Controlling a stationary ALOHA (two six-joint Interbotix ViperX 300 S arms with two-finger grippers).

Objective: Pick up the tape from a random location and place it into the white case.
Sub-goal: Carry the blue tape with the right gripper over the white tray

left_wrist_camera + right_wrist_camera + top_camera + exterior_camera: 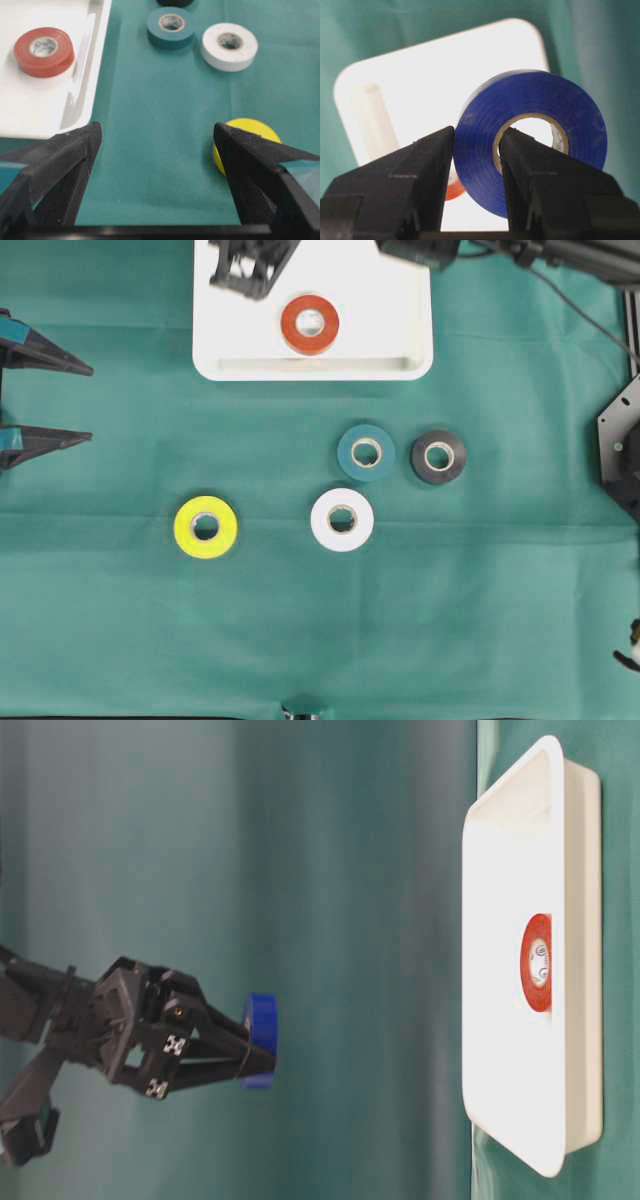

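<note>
My right gripper (pixel 477 136) is shut on a blue tape roll (pixel 485 165), one finger through its hole and the other on its outer face. It holds the roll in the air above the white case (pixel 420 85). In the table-level view the blue tape (pixel 261 1020) sits at the fingertips, well clear of the white case (pixel 500 1020). A red tape roll (pixel 309 324) lies flat inside the case (pixel 400 340). My left gripper (pixel 155 150) stands open and empty over the cloth at the left edge of the overhead view, with a yellow tape roll (pixel 250 129) partly hidden behind one finger.
On the green cloth lie a yellow roll (pixel 206 527), a white roll (pixel 342 519), a teal roll (pixel 365 452) and a black roll (pixel 438 457). Dark arm parts (pixel 620 440) stand at the right edge.
</note>
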